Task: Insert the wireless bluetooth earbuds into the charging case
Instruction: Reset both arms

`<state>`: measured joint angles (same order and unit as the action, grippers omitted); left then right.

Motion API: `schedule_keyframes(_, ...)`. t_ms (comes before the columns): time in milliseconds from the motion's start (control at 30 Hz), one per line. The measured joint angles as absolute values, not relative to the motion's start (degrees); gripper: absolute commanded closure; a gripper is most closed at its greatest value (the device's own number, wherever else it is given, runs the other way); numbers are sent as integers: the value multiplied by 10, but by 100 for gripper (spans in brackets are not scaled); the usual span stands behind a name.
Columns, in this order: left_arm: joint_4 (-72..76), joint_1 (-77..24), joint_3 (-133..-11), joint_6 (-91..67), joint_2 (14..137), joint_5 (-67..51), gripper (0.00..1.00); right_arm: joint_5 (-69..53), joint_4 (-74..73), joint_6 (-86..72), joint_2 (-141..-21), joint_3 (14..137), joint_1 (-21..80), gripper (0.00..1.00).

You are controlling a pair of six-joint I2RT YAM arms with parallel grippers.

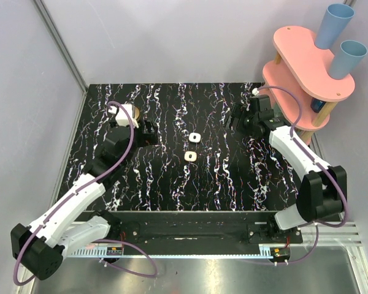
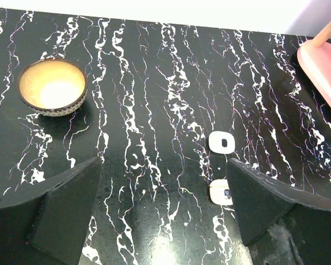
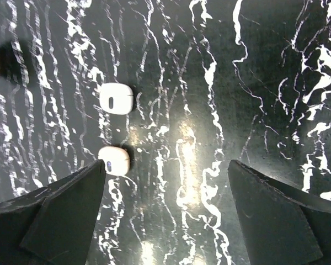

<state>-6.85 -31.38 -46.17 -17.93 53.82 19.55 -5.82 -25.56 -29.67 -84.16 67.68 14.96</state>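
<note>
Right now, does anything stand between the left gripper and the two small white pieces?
Nothing visible does. Only table surface lies between the left gripper and the white piece and cream piece; the bowl sits aside.

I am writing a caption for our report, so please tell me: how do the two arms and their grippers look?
The left arm and right arm both have white links between black joints. A purple cable loops along each. The left gripper and right gripper have plain, matte black, wedge-shaped fingers with no visible markings.
</note>
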Motion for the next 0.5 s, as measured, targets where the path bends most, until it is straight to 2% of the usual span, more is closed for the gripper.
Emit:
schedule_keyframes(100,-73,-314,-462,-175,530,198,1,-50,-261,-263,-858,670,149,0)
schedule_keyframes(200,-68,-314,-460,-171,519,205,1,10,-250,-234,-855,651,150,0)
schedule_keyframes(367,-63,-314,-453,-163,506,225,1,131,-137,-159,-798,521,149,0)
schedule_keyframes(500,-63,-314,-453,-157,507,234,1,200,-66,-107,-787,466,149,0)
